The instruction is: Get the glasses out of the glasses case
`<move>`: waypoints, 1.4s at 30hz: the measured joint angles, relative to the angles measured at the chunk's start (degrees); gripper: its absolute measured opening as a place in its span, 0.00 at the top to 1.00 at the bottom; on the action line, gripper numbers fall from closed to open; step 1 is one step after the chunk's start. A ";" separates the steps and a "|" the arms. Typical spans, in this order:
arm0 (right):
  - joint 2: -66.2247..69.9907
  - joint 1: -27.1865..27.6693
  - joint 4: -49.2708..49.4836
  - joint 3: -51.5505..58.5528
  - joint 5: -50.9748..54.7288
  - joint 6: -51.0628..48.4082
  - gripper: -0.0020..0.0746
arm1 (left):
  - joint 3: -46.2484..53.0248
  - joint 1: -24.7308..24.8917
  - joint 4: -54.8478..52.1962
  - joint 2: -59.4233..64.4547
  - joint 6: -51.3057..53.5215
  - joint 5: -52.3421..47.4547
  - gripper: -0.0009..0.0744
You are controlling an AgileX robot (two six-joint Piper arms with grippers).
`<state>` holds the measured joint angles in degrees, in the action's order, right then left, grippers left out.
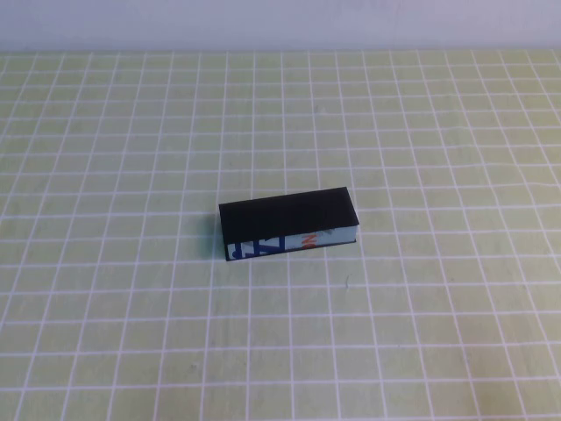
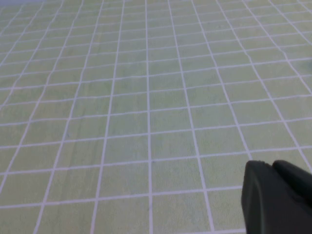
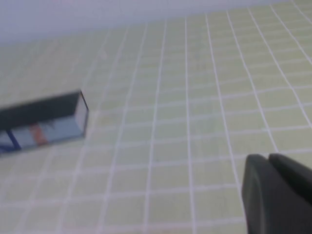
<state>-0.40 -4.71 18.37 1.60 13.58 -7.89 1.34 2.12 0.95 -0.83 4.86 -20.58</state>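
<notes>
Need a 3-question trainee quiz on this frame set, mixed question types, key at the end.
1. True or false: the glasses case has its lid shut.
2. Which wrist view shows the case? A) left B) right C) both
3. Fill in: in the high view, the case lies on the green ____ table cover, and neither arm is in that view.

Key
1. True. The flat black lid is down, so the glasses cannot be seen.
2. B. The case shows there, apart from the right gripper. The left gripper hangs over bare cover only.
3. Gridded (white lines).
</notes>
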 joint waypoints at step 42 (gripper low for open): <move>43.22 0.00 11.36 -34.44 26.95 -4.06 1.00 | 0.00 0.00 0.00 0.00 0.00 0.00 0.99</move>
<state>42.82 -4.71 29.73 -32.84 40.53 -11.96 1.34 2.12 0.95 -0.83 4.86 -20.58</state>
